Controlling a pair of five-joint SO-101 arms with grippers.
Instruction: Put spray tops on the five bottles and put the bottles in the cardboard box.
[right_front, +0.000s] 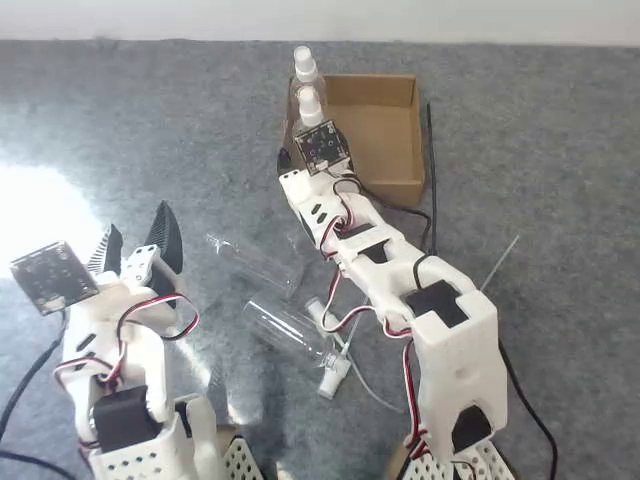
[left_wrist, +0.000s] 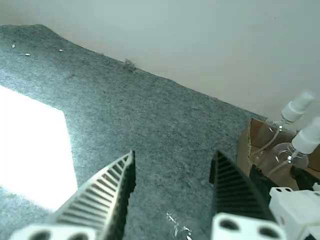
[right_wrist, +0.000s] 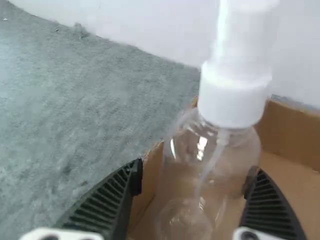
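1. Overhead, the right arm stretched across the grey counter (right_front: 150, 120) to the near left corner of the cardboard box (right_front: 385, 125).
2. The right claw (right_wrist: 195, 170) was spread wide around an upright clear bottle (right_wrist: 210, 160) fitted with a white spray top (right_wrist: 240, 95). One finger (right_wrist: 107, 200) stood just clear of the bottle's side, while the other sat right at its opposite side, so the claw was not clamping it.
3. That bottle stood inside the box, against the left wall.
4. A second capped bottle (right_front: 305, 65) stood upright just beyond it, at the box's far left corner. I could not tell whether it was inside the wall or just outside.
5. The left claw (left_wrist: 174, 156) was raised over the counter well apart from the box, with its fingers parted and nothing between them.
6. Two uncapped bottles lay on their sides between the arms, one (right_front: 255, 262) nearer the box and one (right_front: 290, 328) nearer the arm bases.
7. A loose spray top (right_front: 333, 375) lay by the neck of the nearer-base bottle, and another white top (right_front: 318, 308) lay just beside that bottle.
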